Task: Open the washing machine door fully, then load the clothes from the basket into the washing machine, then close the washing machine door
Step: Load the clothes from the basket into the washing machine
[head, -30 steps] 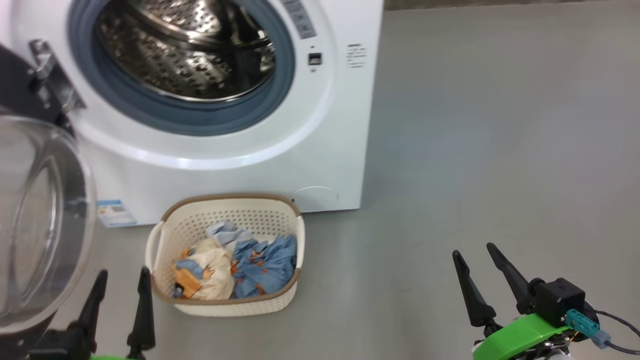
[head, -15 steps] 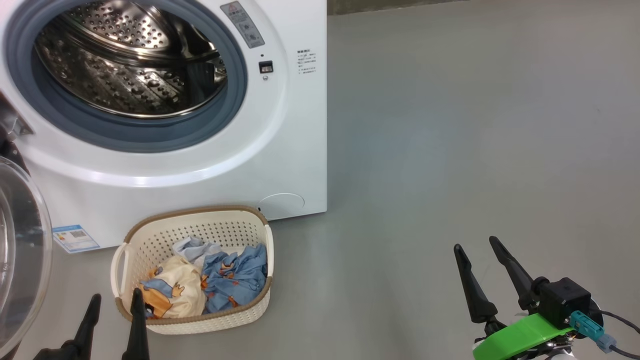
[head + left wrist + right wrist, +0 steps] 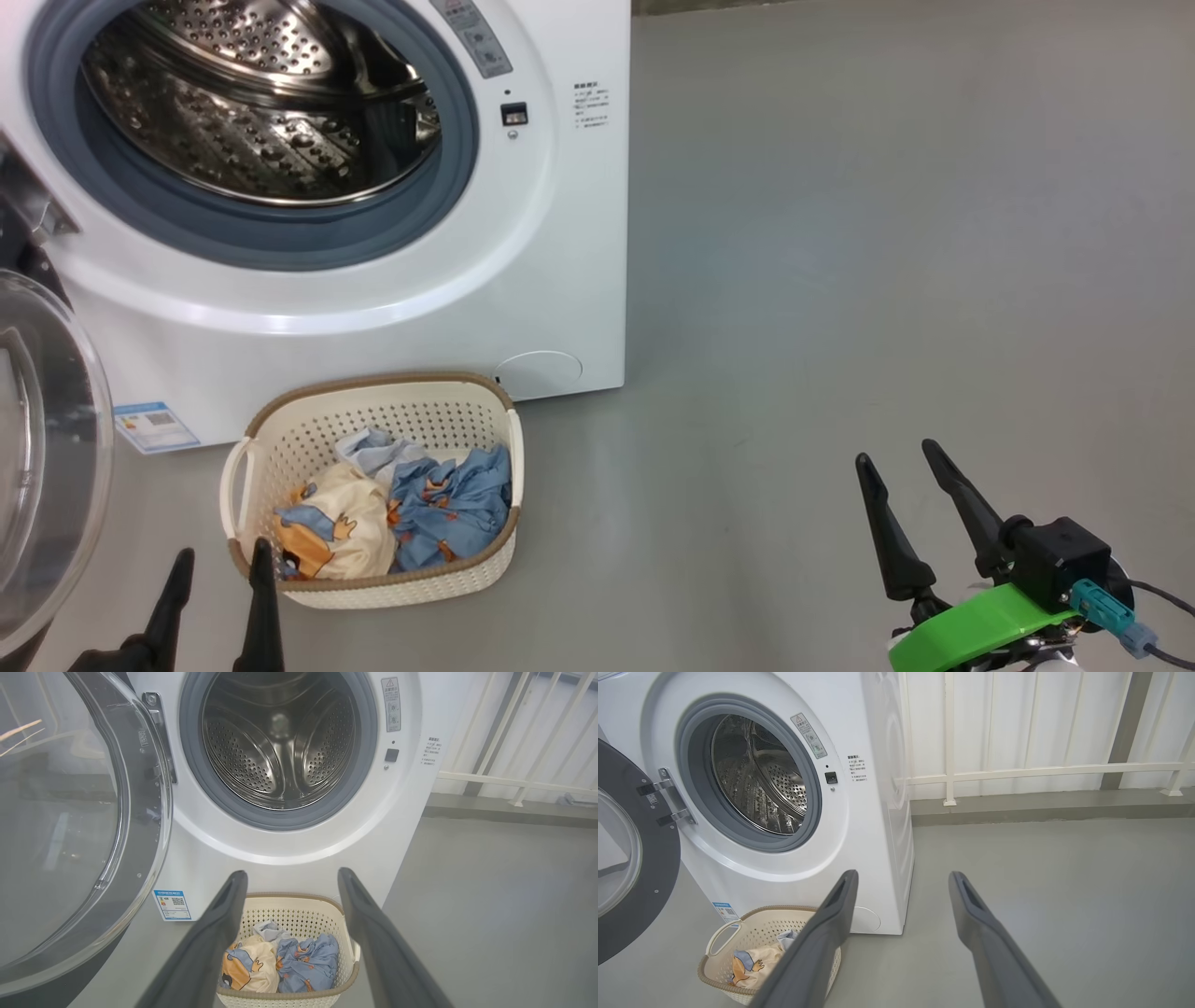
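Light bright, even, diffuse. Soft shadow beside basket (image 3: 411,579). Glints on drum (image 3: 252,112); reflections across door (image 3: 56,812) glass (wrist views bow at edges). Focus sharp.

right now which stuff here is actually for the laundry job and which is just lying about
For the job:
washing machine
washing machine door, open
basket
clothes in it
left hand and right hand, both open and empty

Just there:
white railing
grey floor
blue label on the machine
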Motion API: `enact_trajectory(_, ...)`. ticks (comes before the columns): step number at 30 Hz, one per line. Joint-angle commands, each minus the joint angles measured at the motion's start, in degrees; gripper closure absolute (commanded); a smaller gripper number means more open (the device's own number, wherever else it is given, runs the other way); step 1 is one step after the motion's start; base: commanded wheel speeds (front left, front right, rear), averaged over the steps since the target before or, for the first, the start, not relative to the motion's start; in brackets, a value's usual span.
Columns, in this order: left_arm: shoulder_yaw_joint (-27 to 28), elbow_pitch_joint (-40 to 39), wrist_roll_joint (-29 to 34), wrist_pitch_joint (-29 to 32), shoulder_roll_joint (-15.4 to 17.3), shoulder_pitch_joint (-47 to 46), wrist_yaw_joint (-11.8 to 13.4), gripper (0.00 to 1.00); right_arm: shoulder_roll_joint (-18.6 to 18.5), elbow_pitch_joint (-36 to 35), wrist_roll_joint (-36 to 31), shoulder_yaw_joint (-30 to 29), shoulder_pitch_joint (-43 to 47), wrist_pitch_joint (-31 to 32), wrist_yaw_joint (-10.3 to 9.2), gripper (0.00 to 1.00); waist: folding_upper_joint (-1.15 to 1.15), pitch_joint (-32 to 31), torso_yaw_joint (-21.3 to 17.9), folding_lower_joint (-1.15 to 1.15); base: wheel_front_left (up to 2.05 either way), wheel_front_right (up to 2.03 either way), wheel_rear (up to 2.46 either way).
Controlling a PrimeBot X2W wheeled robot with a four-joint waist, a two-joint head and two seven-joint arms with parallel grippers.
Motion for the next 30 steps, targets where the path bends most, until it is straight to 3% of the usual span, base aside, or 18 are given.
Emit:
enact_trajectory(1, 1.5, -1.1, 0.1, -0.3, 0.7, -1.1, -0.1, 0.0, 0.0, -1.2, -0.7, 1.2, -0.3, -0.7, 0.56, 0.0, 0.0, 0.3, 0.5, 0.0, 0.0, 0.0, 0.0)
enact_trajectory(30, 1.4, -0.4, 0.2, -0.3, 0.9, -1.5, -0.1, 0.0, -0.1, 0.1, -0.3, 1.5, -0.2, -0.7, 0.56, 0.0, 0.0, 0.0, 2.6, 0.0, 0.0, 0.0, 0.0)
